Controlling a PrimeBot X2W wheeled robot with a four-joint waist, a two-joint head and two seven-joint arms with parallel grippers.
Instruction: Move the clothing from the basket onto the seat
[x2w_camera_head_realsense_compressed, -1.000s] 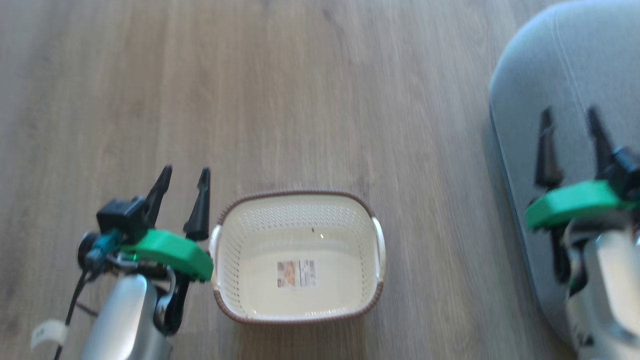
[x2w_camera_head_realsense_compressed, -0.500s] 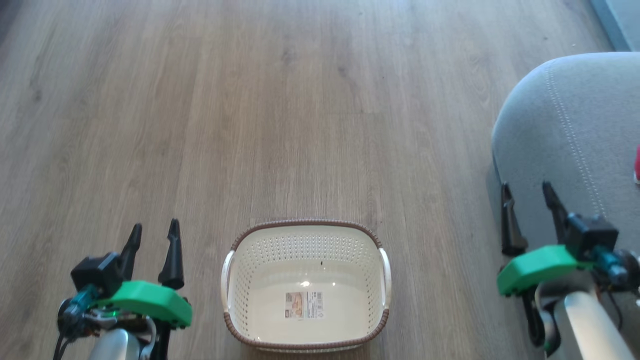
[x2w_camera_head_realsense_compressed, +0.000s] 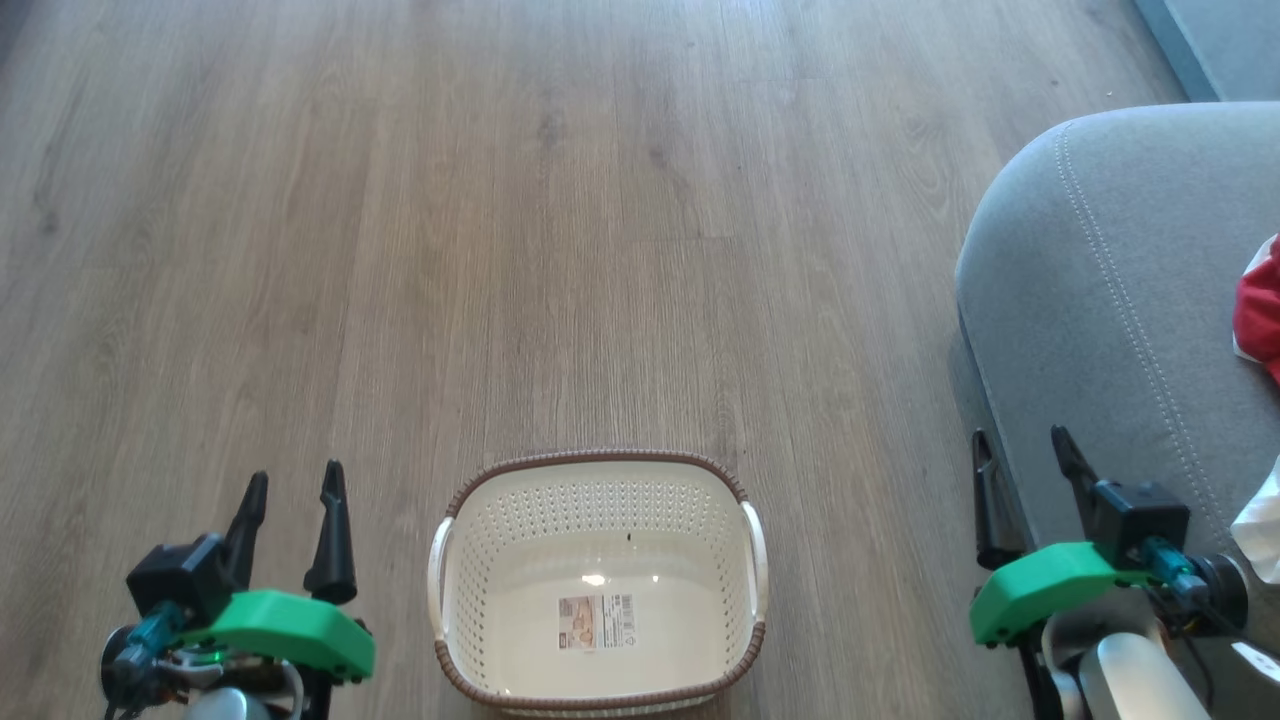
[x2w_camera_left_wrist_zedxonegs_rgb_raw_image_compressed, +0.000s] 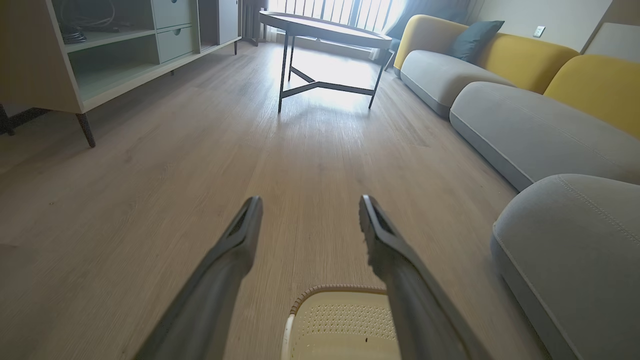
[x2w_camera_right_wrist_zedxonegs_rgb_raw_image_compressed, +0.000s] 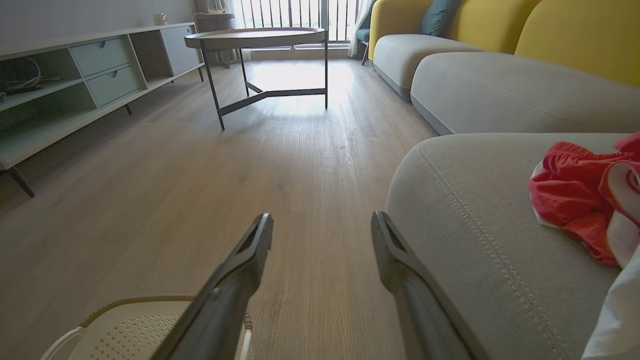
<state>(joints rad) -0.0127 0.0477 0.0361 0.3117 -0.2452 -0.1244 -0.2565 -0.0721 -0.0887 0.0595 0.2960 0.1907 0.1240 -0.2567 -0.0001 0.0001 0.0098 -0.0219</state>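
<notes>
Am hovering left gripper (x2w_camera_head_realsense_compressed: 295, 474) and right gripper (x2w_camera_head_realsense_compressed: 1020, 435) either side of basket (x2w_camera_head_realsense_compressed: 597, 457), both spread wide, gripping nothing. Basket sitting empty; clothing (x2w_camera_right_wrist_zedxonegs_rgb_raw_image_compressed: 575, 195) lying on seat (x2w_camera_right_wrist_zedxonegs_rgb_raw_image_compressed: 475, 210). Judging task finishing: next calling for 0 grasps, just parking arms.

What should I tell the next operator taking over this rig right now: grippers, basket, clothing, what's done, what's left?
Left gripper: open, holding nothing, left of the basket.
Right gripper: open, holding nothing, at the near edge of the seat.
Basket: on the floor between the arms, with just its paper label inside.
Clothing: red and white, lying on the seat.
Done: basket emptied, clothing on the seat.
Left: nothing visible to move. The seat's right side is cut off, so check there.
</notes>
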